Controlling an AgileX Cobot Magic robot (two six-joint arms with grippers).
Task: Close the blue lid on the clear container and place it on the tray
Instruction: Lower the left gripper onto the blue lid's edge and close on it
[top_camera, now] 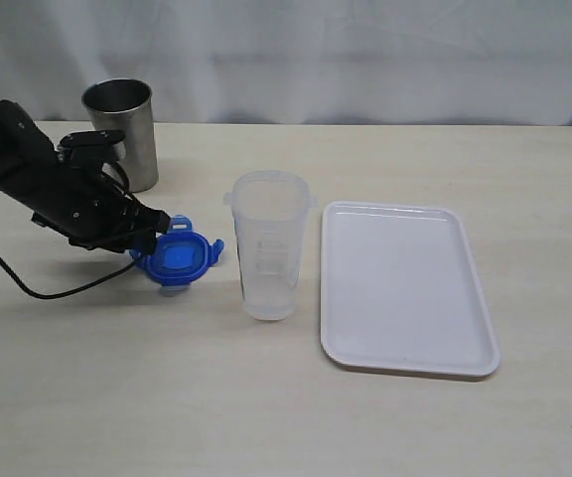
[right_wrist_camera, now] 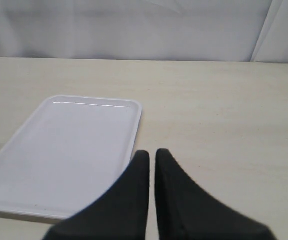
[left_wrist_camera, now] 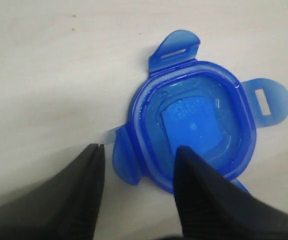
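Lying flat on the worktop (top_camera: 117, 397) left of its middle, the blue lid (top_camera: 179, 256) (left_wrist_camera: 194, 125) has its flaps splayed outward. The left gripper (top_camera: 157, 231) (left_wrist_camera: 140, 150) is low over it, fingers parted astride the lid's rim, one over the lid's centre, the other outside a flap and not touching it. The clear container (top_camera: 269, 243) stands upright and open-topped near the worktop's middle, apart from the lid and just beside the white tray (top_camera: 405, 288) (right_wrist_camera: 74, 150), which lies flat toward the right edge. A steel cup (top_camera: 122, 129) stands toward the far left corner. The right gripper (right_wrist_camera: 152, 155), near the tray, has its fingers pressed together.
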